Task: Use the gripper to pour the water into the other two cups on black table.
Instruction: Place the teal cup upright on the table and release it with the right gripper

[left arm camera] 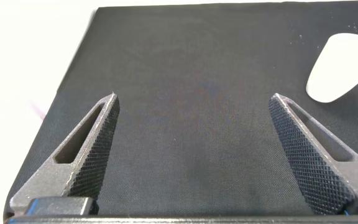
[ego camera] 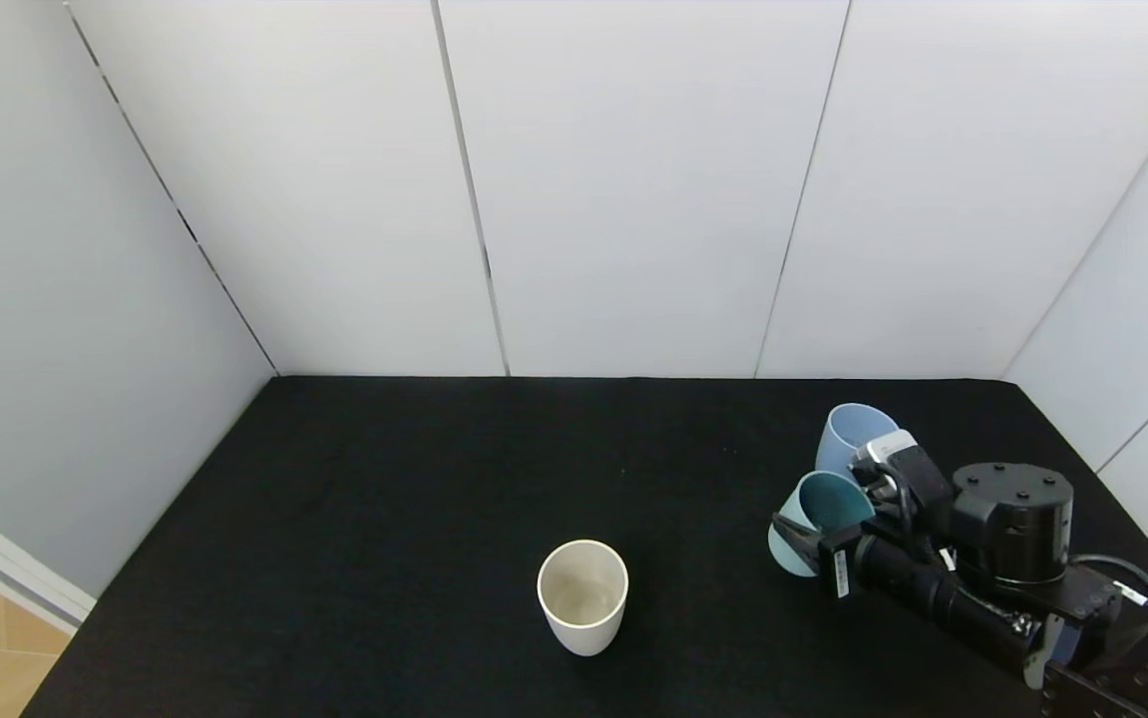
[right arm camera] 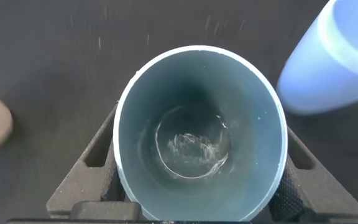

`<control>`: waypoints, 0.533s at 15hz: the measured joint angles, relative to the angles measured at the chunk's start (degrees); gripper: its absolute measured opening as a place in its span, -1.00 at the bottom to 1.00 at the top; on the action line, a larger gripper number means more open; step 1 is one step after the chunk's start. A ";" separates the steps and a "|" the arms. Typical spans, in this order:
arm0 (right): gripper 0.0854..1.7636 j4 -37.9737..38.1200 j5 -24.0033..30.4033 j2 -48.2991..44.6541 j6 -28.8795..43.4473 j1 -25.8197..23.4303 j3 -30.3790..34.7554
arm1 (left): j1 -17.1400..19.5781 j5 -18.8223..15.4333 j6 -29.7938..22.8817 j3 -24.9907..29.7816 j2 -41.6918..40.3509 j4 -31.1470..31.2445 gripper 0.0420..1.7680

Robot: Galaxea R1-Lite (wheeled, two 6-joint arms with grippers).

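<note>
The right hand (ego camera: 801,538) grips the green cup (ego camera: 818,517), squeezing it between its two fingers, low over the right side of the black worktop (ego camera: 384,499). The green cup leans over on its side, with its mouth turned up and toward the blue cup (ego camera: 851,435) just beside it. A little water (right arm camera: 191,149) shines at the bottom of the green cup. It could spill onto the worktop if the cup tips more before its lip is over the blue cup, because the two rims look apart from above. The green cup could also bump the blue cup and knock it over, since a cup like that is probably light. The white cup (ego camera: 582,595) stands well apart, near the middle front, so carrying water there may drip on the way. The left hand (left arm camera: 191,143) hangs over bare worktop with its fingers spread wide, holding nothing. All three cups are smooth plastic, round, wider at the top and with no handles. The worktop looks soft and cloth-like, so it would likely soak up spills. The fingers have bumpy pads.
</note>
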 joint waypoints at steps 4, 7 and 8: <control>0.36 -0.11 0.00 2.54 0.04 0.22 0.74 | -0.05 0.00 -0.02 0.00 0.00 0.00 0.94; 0.36 -0.16 0.05 3.50 -0.02 0.45 1.00 | -0.02 0.00 0.00 0.00 0.00 0.00 0.94; 0.36 -0.18 0.05 3.64 0.00 0.48 1.05 | -0.02 0.00 0.00 0.00 0.00 -0.02 0.94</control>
